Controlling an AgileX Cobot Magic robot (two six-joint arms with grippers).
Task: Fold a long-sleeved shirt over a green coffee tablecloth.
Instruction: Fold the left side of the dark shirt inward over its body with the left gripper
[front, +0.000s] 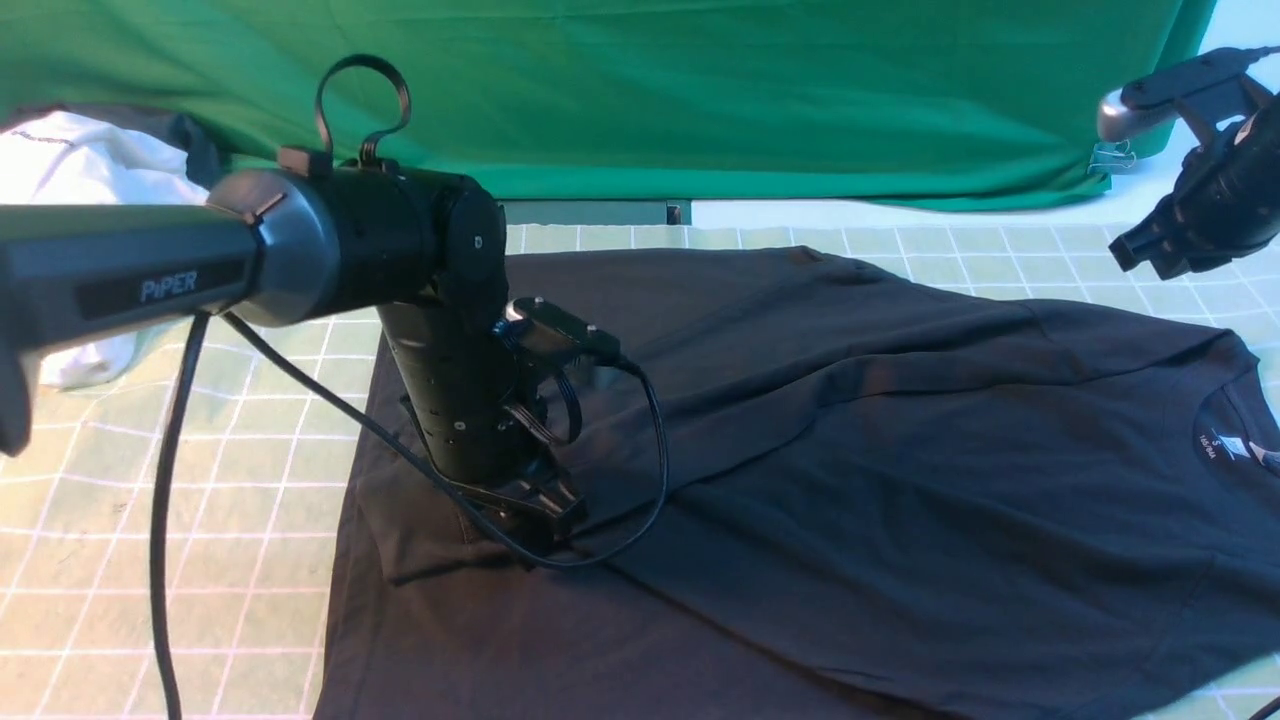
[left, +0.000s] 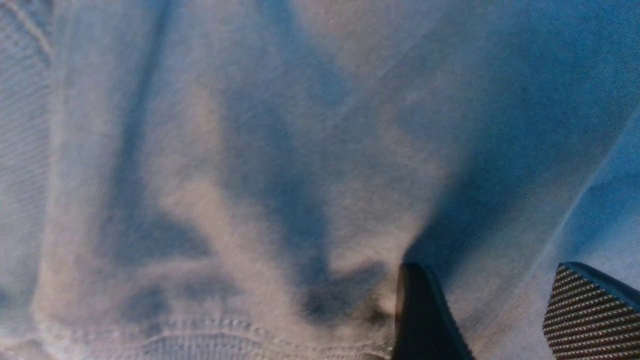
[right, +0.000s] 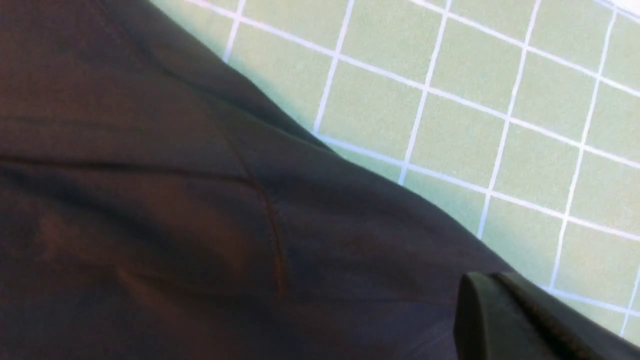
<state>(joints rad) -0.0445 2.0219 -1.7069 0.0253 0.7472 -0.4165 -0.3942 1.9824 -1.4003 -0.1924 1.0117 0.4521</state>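
The long-sleeved shirt (front: 900, 470) is black and lies spread over the green coffee tablecloth (front: 250, 450), with its collar and white print (front: 1240, 440) at the right. My left gripper (front: 545, 515) points down onto the shirt's left part. In the left wrist view its jaws (left: 500, 310) stand apart, open, over flat knit fabric (left: 250, 150) beside a stitched hem (left: 200, 340). My right gripper (front: 1145, 255) hangs raised at the far right, above the cloth. Seen from its wrist, the right gripper (right: 487, 280) has its fingers pressed together, holding nothing, over the shirt's edge (right: 150, 200) and the grid cloth (right: 450, 100).
A white garment (front: 70, 160) lies at the back left. A plain deep green backdrop (front: 700, 100) hangs behind the table. The left arm's black cable (front: 160, 500) droops over the cloth, and another loop (front: 655, 470) trails onto the shirt.
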